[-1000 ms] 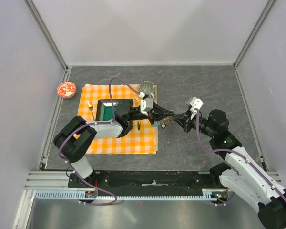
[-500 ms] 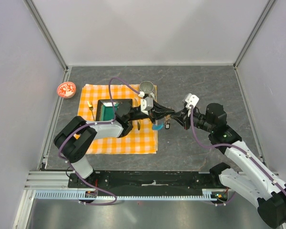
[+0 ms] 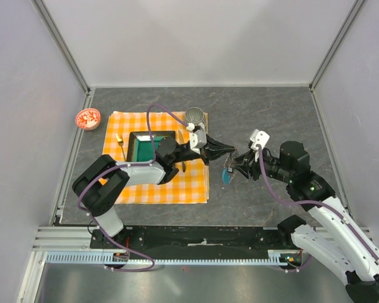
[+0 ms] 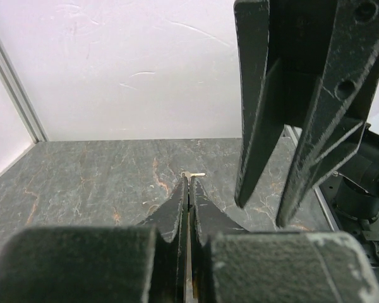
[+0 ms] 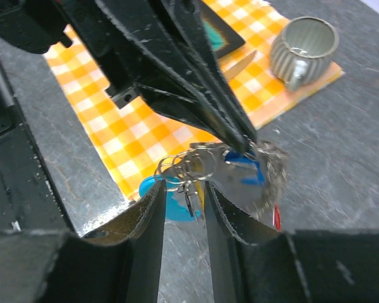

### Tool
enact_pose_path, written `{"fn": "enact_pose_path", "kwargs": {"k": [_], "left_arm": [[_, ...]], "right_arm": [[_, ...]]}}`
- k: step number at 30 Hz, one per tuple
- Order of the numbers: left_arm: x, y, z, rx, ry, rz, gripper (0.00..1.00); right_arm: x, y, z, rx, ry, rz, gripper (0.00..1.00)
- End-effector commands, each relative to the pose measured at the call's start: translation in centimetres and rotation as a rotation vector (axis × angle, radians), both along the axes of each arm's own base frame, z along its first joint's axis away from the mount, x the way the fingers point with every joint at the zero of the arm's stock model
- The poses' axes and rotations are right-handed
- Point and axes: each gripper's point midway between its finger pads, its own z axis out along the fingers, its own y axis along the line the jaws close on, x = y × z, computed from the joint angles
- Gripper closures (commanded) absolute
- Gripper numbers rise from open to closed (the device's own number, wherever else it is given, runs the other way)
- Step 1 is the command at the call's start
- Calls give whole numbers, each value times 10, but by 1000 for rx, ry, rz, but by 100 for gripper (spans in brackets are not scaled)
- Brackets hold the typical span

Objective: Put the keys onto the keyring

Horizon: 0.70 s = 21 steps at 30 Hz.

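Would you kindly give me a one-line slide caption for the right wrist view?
Left tool pinches the keyring while the parted right tool flanks its hanging keys.

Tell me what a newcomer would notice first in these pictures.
The left gripper and right gripper face each other, tips close, above the dark table, just right of the orange checked cloth. The left one pinches the keyring, whose cyan tag and keys dangle below; the right one's jaws stand apart.

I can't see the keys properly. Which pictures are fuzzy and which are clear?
Right wrist view: the keys are smeared, yet the cup looks sharp. Left wrist view: the left gripper, shut on the keyring, blurs close to the lens. Top view: evenly lit, crisp, keys tiny.
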Motion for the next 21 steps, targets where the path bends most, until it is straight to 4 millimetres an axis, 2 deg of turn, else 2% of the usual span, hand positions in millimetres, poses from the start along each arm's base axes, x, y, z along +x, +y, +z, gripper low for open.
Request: {"fn": "enact_pose_path", "kwargs": {"k": [1,2,6,17,21], "left_arm": [[-2,10,40,-120,-129,34,98],[-3,10,39,-121,-127,26,98],[-8,13,41,-129,-134,0,98],[-17,18,47,-145,-165,-41,98],[-18,21,49,-157,-170,-39,98]], "right_arm": [[10,-24,25,-7,-34,-168,61],[16,-31,27,-17,-51,-222,60],[27,-40,27,-41,-64,-291,59],[44,-22,26,17,-94,-202,55],[50,-26,18,46,-50,-191,55]]}}
